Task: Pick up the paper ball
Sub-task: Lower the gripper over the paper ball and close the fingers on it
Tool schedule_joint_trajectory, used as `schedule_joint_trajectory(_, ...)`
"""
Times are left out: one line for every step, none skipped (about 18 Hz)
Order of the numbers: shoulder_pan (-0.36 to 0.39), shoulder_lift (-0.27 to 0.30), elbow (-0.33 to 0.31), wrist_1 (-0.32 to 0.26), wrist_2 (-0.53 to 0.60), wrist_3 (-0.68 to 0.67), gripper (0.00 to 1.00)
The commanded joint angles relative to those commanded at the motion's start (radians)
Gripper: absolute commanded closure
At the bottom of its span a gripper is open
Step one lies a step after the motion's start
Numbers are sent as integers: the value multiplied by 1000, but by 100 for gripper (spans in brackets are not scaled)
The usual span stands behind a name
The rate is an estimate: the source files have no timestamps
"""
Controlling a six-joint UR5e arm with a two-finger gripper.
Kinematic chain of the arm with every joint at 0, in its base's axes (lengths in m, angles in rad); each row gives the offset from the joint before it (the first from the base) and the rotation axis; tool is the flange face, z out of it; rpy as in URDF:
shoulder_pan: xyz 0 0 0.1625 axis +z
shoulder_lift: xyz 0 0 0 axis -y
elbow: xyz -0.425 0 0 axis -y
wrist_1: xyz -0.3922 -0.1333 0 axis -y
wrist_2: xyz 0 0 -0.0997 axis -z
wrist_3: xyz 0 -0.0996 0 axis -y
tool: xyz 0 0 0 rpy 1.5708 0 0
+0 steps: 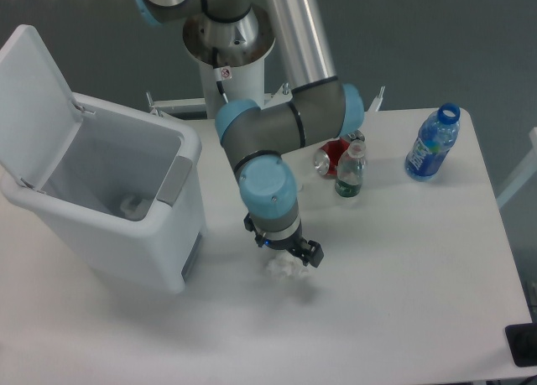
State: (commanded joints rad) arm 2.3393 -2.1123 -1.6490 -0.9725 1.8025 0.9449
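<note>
we read no labels. our gripper (289, 257) sits directly over the paper ball (285, 268); we cannot tell its finger spread. bare table (403, 301) lies right and near.

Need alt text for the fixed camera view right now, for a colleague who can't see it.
The gripper hangs low directly over the white paper ball on the table; whether it grips is unclear. A white bin with open lid stands left; a red can and two bottles sit behind.
</note>
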Motion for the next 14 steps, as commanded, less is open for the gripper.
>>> schedule_joint_trajectory(2,2,0,0,-2,5,1)
schedule_joint_trajectory(2,2,0,0,-2,6,1)
schedule_joint_trajectory(0,-3,0,0,-2,5,2)
schedule_joint_trajectory(0,-3,-3,0,-2,3,2)
schedule_joint_trajectory(0,-3,-5,0,-3,3,3)
schedule_joint_trajectory(0,-2,-6,0,-5,3,4)
schedule_joint_trajectory(0,-2,-8,0,-5,3,4)
schedule_joint_trajectory(0,-2,-8,0,-5,3,6)
schedule_joint_trajectory(0,-2,-9,0,-6,3,8)
schedule_joint_trajectory(0,0,-11,0,-8,3,10)
schedule_joint_trajectory(2,2,-12,0,-8,3,15)
schedule_joint_trajectory(0,2,-14,0,-8,3,19)
schedule_joint_trajectory(0,2,-14,0,-8,3,22)
schedule_joint_trajectory(0,3,-14,0,-8,2,27)
